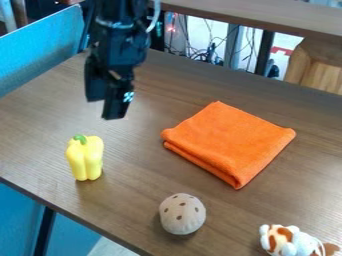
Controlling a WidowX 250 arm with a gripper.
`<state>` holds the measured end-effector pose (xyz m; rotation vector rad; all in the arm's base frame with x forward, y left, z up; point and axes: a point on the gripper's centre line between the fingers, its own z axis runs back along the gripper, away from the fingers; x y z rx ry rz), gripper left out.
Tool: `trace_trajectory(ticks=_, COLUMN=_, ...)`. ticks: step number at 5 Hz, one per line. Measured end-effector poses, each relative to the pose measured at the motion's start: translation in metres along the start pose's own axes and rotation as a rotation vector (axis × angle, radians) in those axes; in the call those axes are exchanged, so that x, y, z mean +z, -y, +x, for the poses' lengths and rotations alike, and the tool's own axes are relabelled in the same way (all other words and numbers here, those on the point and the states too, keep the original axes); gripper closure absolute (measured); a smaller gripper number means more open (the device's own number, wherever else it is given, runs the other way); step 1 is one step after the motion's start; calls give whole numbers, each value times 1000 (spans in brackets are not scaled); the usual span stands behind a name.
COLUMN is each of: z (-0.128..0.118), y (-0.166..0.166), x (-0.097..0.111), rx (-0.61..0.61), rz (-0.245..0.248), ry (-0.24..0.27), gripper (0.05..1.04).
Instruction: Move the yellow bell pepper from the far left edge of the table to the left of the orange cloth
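My gripper (110, 104) hangs above the back left part of the brown table, touching none of the objects. Closest to it, lower down and slightly left, a yellow toy bell pepper (85, 159) stands upright with its green stem on top. To the right lies a folded orange cloth (228, 142). Near the front edge sits a pale, rounded object with dark spots (182, 214). A small white, orange and brown plush toy (294, 242) rests at the lower right, partly cut off by the view's edge.
The wooden table (137, 187) has its front edge running diagonally at the lower left. A blue panel (41, 50) stands at the upper left. Behind the table are cables (207, 52) and a raised wooden ledge (260, 15).
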<state>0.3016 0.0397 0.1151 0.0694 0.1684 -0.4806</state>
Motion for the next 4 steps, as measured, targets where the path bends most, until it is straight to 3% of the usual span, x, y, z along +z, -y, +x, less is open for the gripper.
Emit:
trace_trajectory(ticks=2, z=58, y=26, x=2, rx=-123, rz=10, ry=23, gripper=79)
trace_trajectory(ticks=3, z=90, y=41, x=2, rx=-174, rz=15, ry=92, gripper=79)
trace_trajectory(ticks=4, z=112, y=52, x=-6, rx=-169, rz=-19, ry=148, gripper=79)
